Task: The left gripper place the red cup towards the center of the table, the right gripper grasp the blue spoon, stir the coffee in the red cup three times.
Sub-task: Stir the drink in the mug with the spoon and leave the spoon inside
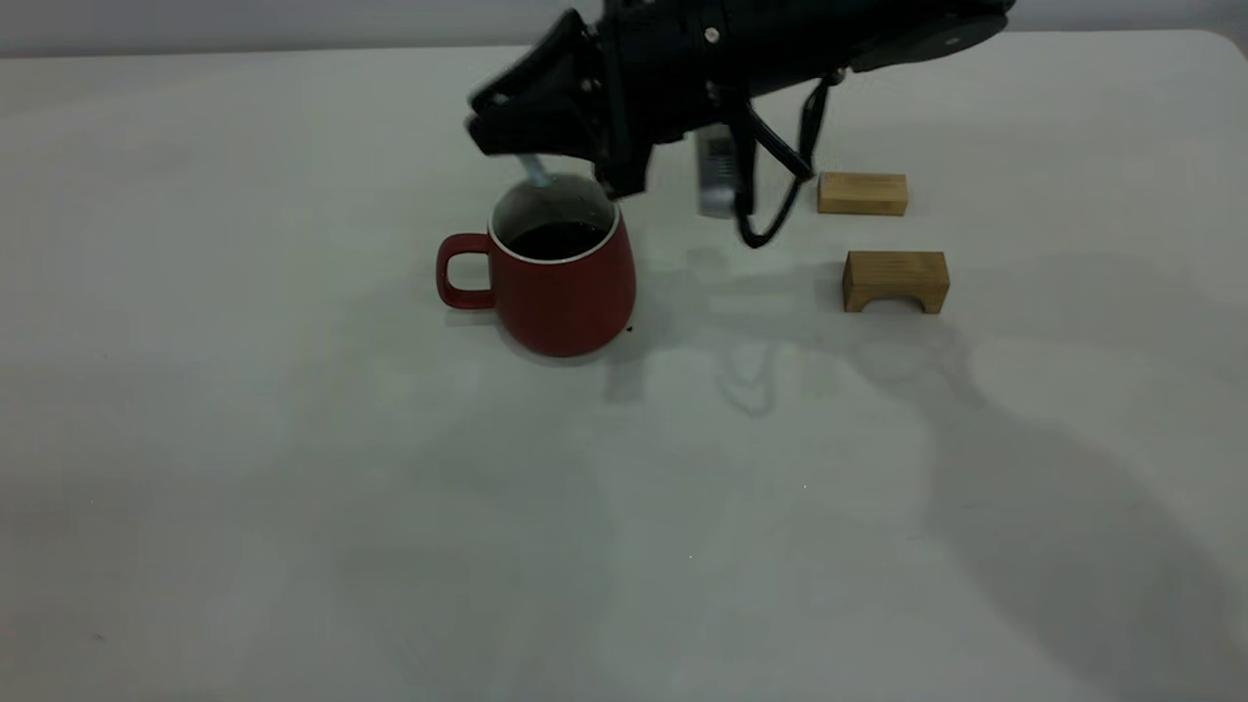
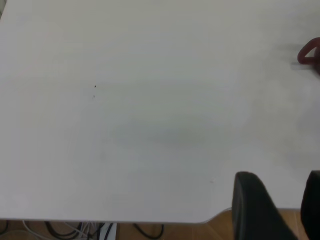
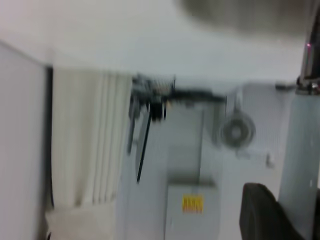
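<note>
Red cup (image 1: 565, 283) stands upright mid-tabletop (image 1: 292, 487), holding coffee (image 1: 554, 239). Right gripper (image 1: 507, 132) hangs above its rim, fingers clamped on blue spoon (image 1: 534, 171), dipped inside. Left gripper (image 2: 277, 210) hangs high near tabletop edge, fingers apart.

The red cup (image 1: 565, 283) stands on the table (image 1: 292, 487) left of two wooden blocks (image 1: 895, 281), the right gripper (image 1: 546, 127) above its rim.
</note>
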You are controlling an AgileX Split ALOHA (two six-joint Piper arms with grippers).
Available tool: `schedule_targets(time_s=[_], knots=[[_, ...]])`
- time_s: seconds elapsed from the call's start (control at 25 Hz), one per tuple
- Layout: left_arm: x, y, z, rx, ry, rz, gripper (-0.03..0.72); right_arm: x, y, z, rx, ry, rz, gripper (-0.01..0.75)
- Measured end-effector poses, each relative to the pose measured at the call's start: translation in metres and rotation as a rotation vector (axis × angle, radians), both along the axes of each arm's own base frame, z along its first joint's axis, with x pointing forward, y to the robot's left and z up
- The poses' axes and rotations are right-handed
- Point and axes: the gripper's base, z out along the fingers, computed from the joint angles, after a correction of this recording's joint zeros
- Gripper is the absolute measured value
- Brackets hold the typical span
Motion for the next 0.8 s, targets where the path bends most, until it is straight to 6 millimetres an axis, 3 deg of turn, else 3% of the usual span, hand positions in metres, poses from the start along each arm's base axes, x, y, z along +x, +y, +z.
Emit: schedule_targets(time_s=[0.2,0.4,0.6,0.8], knots=[[0.000,0.000,0.000,0.000,0.000,0.000,0.310,0.000,-0.007,-0.002,-0.002,0.106,-0.020,0.136],[0.000,0.000,0.000,0.000,0.000,0.000,0.310,-0.006,0.014,0.005,0.081,0.189,-0.057,0.136],[0.000,0.000,0.000,0.000,0.000,0.000,0.310,0.001,0.020,0.008,0.034,0.036,-0.053,0.136],[0.000,0.000,0.000,0.000,0.000,0.000,0.310,0.009,0.009,0.004,-0.028,-0.053,-0.061,0.136]])
